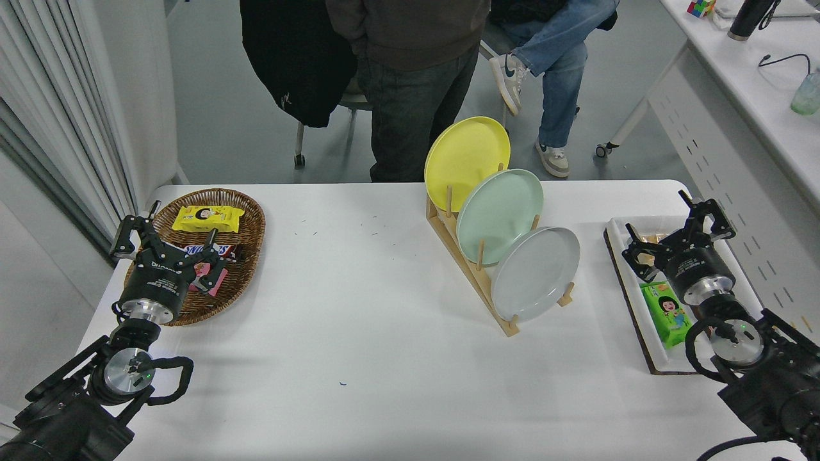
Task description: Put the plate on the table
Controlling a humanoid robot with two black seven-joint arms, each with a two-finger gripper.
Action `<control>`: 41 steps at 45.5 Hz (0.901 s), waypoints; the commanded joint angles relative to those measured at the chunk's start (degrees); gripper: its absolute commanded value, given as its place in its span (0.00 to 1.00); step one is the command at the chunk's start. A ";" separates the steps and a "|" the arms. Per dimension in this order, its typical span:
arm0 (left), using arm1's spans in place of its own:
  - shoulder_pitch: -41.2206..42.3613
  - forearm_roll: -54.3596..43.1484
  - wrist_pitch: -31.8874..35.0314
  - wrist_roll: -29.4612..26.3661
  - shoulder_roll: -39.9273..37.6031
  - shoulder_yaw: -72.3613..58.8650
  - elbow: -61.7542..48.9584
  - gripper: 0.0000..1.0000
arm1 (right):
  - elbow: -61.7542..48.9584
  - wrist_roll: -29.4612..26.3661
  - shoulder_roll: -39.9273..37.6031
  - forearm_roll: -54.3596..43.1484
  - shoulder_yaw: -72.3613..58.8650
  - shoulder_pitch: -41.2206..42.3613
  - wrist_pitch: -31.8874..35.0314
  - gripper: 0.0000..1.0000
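Note:
The pale grey plate (535, 273) stands on edge in the front slot of a wooden rack (475, 276) on the white table (359, 320). Behind it in the rack stand a mint green plate (500, 216) and a yellow plate (467, 161). My right gripper (666, 240) is open and empty over the white tray at the right, well to the right of the grey plate. My left gripper (168, 240) is open and empty, parked over the wicker basket at the left.
A wicker basket (246, 218) with snack packs sits at the left. A white tray with a dark base (647, 333) at the right holds a green snack pack (666, 312). Two people (410, 77) are at the far side.

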 commanded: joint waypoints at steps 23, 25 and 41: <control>0.00 0.00 0.00 0.00 0.00 0.00 0.00 0.98 | 0.88 -0.43 -4.09 -0.53 -5.20 4.48 -4.69 0.99; 0.00 0.00 0.00 0.00 0.00 0.00 0.00 0.98 | 1.06 -0.43 -4.96 -0.53 -6.25 4.56 -4.60 0.99; 0.00 0.00 0.00 0.00 0.00 0.00 0.00 0.98 | 9.13 -0.43 -13.66 -0.97 -23.12 7.64 -4.60 0.99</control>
